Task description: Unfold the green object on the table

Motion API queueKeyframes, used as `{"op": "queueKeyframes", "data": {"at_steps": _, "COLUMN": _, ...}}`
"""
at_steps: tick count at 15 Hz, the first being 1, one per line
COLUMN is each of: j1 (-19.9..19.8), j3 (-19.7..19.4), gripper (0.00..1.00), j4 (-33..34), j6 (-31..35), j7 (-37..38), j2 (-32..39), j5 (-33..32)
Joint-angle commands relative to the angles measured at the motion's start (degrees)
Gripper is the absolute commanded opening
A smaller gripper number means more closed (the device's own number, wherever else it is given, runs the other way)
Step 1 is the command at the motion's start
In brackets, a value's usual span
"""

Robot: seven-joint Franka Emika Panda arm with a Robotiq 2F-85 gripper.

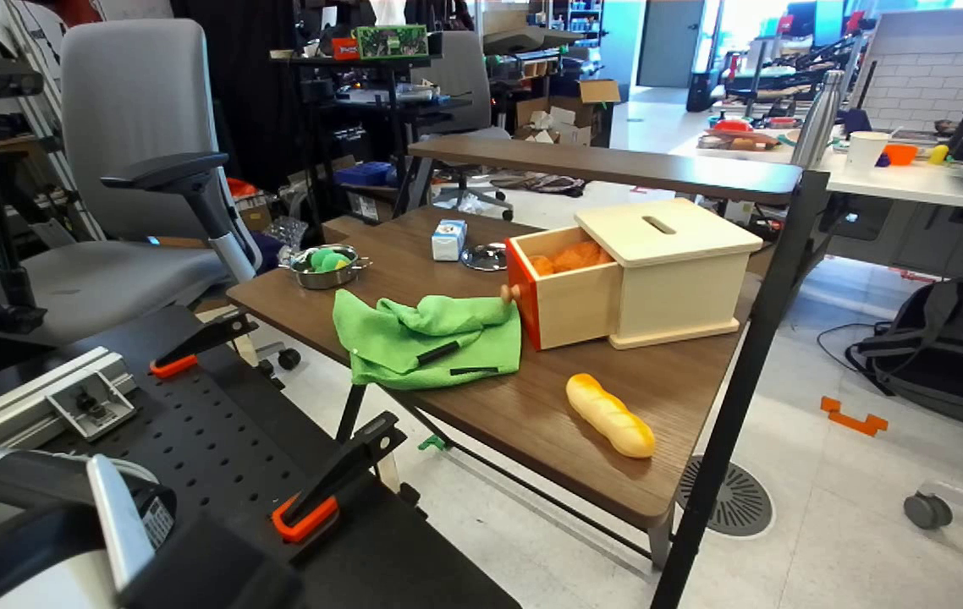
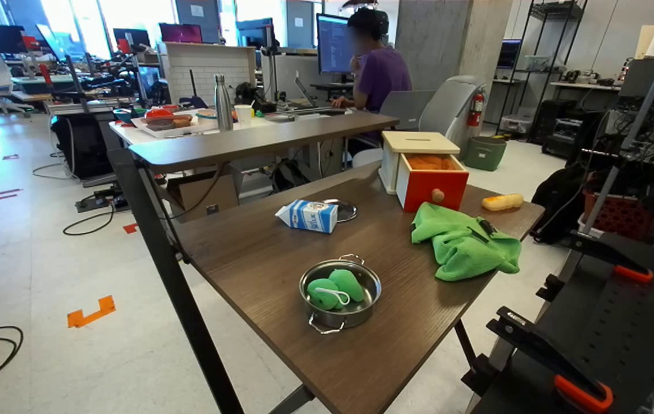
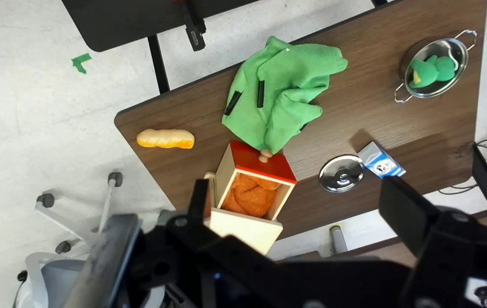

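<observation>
Brown table (image 3: 372, 115) slants across the wrist view. At upper centre lies a crumpled green cloth (image 3: 288, 75), just beside the red-fronted drawer (image 3: 277, 169) of a pale wooden box (image 3: 250, 231). Yellowish bread (image 3: 165, 139) rests centre left; a metal pot (image 3: 440, 49) stands upper right. Along the bottom, the robot's jaws stand wide apart, holding nothing.

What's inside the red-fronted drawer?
The drawer holds rough-looking orange things, visible in all three views. Its back end sits inside the wooden box, so anything there is hidden, as is whatever lies beneath the orange things.
</observation>
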Motion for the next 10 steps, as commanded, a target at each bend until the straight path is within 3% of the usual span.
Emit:
{"op": "queueKeyframes", "data": {"at_steps": 1, "j1": 0.6, "j3": 0.4, "gripper": 1.00, "j4": 1.9, "j6": 6.4, "j7": 0.2, "j2": 10.9, "j5": 1.3}}
{"op": "queueKeyframes", "data": {"at_steps": 10, "j1": 0.4, "j3": 3.7, "gripper": 1.00, "j4": 7.4, "j6": 19.3, "j7": 5.3, "j2": 36.1, "j5": 0.2}}
